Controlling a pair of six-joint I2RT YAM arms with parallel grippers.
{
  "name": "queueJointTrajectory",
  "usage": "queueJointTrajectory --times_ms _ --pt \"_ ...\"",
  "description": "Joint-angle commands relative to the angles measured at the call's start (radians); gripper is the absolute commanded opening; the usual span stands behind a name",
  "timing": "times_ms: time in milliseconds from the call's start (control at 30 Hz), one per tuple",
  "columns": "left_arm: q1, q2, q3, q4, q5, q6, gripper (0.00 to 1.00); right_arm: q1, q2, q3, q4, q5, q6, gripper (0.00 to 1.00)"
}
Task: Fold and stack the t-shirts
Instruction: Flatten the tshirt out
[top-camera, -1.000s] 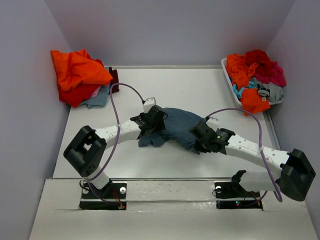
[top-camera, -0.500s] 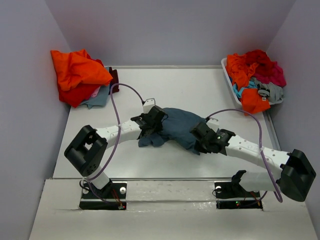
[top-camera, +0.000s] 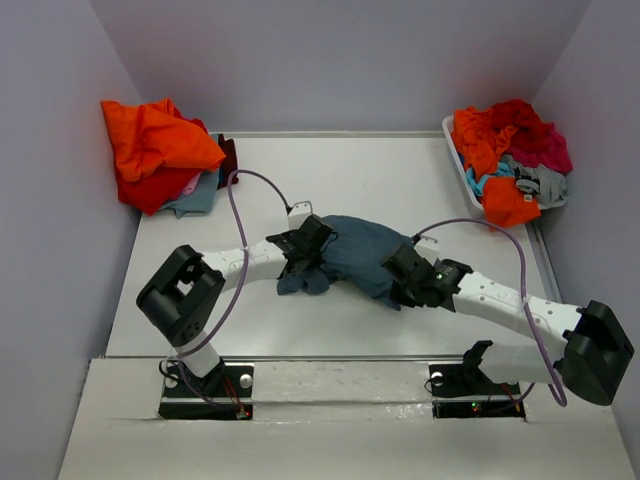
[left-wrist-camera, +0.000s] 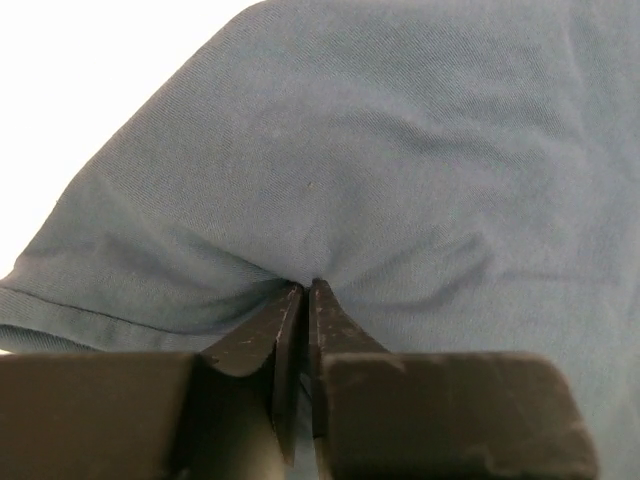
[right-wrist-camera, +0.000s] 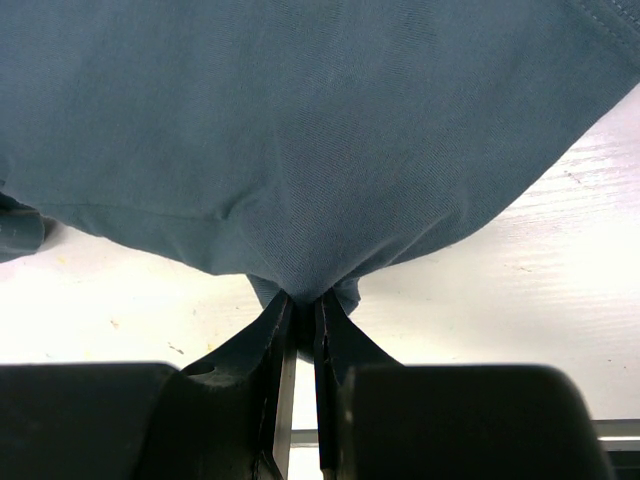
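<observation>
- The slate-blue t-shirt lies crumpled in the middle of the table, bunched between my two arms and not spread flat.
- Left gripper: the jaws have just closed on the shirt's left side. A second ago they stood apart over that spot. In the left wrist view the cloth puckers into the tips, and a sleeve hem runs off to the lower left.
- Right gripper: clenched on the shirt's near-right edge with a tuck of fabric pinched between the tips. It is unchanged over the last second.
- The shirt has barely shifted; my left elbow has swung in a little.
- Meaning: I now hold both sides, so I judge the grasp done. Lifting and stretching the shirt flat should come next; folding has not started.
- Risk: both pinches look thin and could slip under tension.
- Further out, an orange shirt tops the pile in the far-left corner.
- The white bin at far right holds a tangle of red, orange, teal and grey shirts still waiting.
</observation>
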Motion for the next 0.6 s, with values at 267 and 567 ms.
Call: queueJointTrajectory --times_ms 267,567 --pt "-0.084 -0.093 0.099 -0.145 -0.241 0.000 0.06 0.017 -0.054 0.071 -0.033 0.088 -0.027 0.07" --pt "-0.146 -0.251 0.272 -0.341 -0.433 0.038 0.06 0.017 -0.058 0.377 -0.109 0.251 -0.213 0.07"
